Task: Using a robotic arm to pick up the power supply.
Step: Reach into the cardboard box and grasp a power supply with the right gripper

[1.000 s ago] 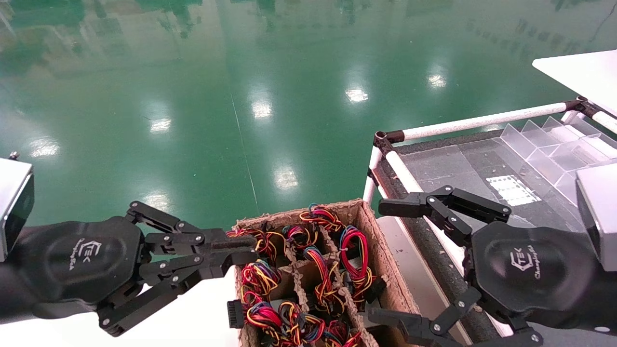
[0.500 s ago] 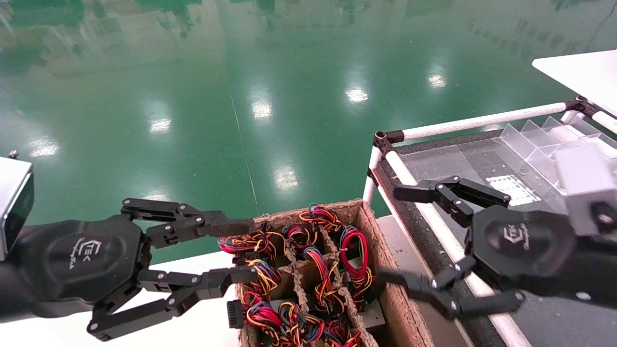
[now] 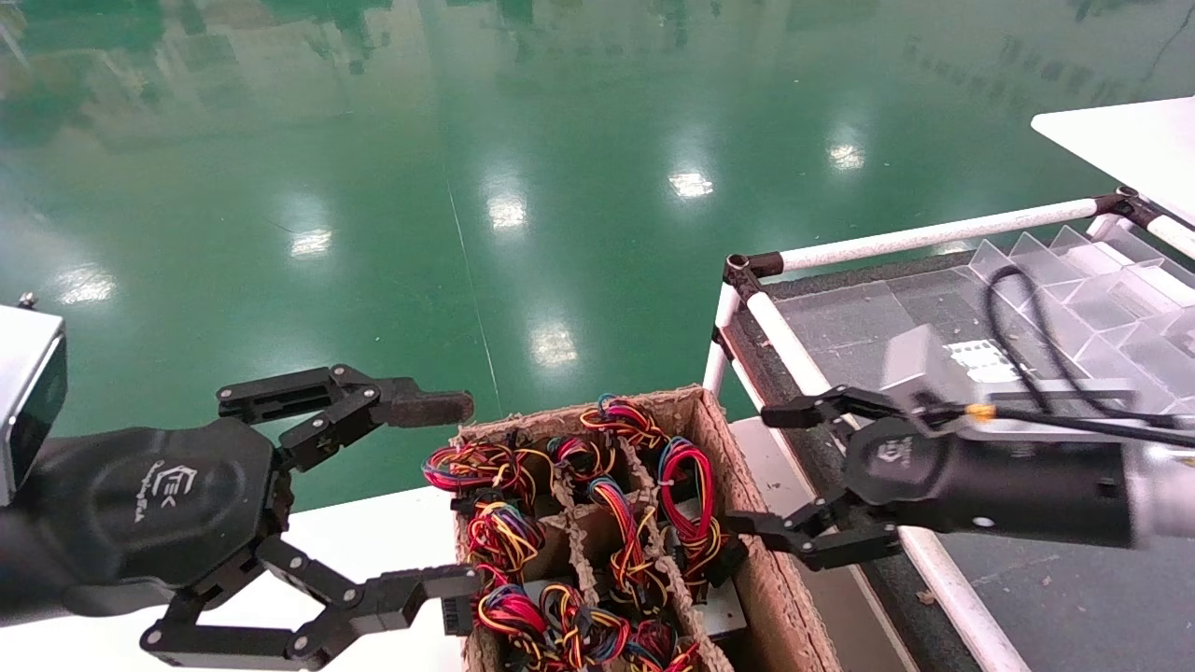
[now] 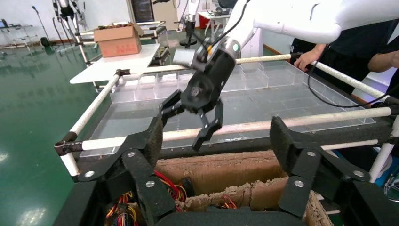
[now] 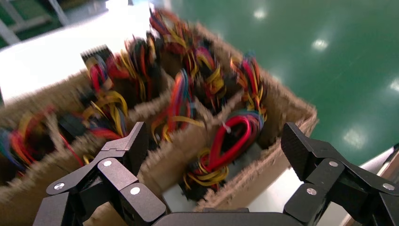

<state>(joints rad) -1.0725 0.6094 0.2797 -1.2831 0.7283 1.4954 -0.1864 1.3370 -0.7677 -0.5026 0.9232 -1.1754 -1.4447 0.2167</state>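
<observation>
Since a second ago the right claw (image 3: pixel 794 471) has swung in from beside the rack, turning onto its side, and its fingers now straddle the right wall of the cardboard box (image 3: pixel 761 560), while the left claw (image 3: pixel 448 499) has spread wide from a nearly closed pose at the box's left edge. The power supply (image 3: pixel 695 523) sits in a compartment along the right side of the divided box, its red wire loop (image 3: pixel 686 485) standing up above a patch of grey metal casing; in the right wrist view that same unit (image 5: pixel 226 155) lies almost centred between the spread fingers, with only part of its body showing under the wires. Other wire-bundled units (image 3: pixel 560 560) fill the neighbouring cells, close enough that their bundles crowd the dividers. Both claws are spread apart and grip nothing. The step in hand looks like the approach: the right arm is lining up over the target but has not yet gone down into the cell. The next move probably calls for lowering the fingers on either side of the casing, clear of the cardboard wall and the dividers, so that they close on the metal body rather than on loose wires. Beyond the box, the rack (image 3: pixel 934 233) of white tubes carries clear plastic bins (image 3: pixel 1074 271), and the box rests on a white table (image 3: pixel 373 560).
</observation>
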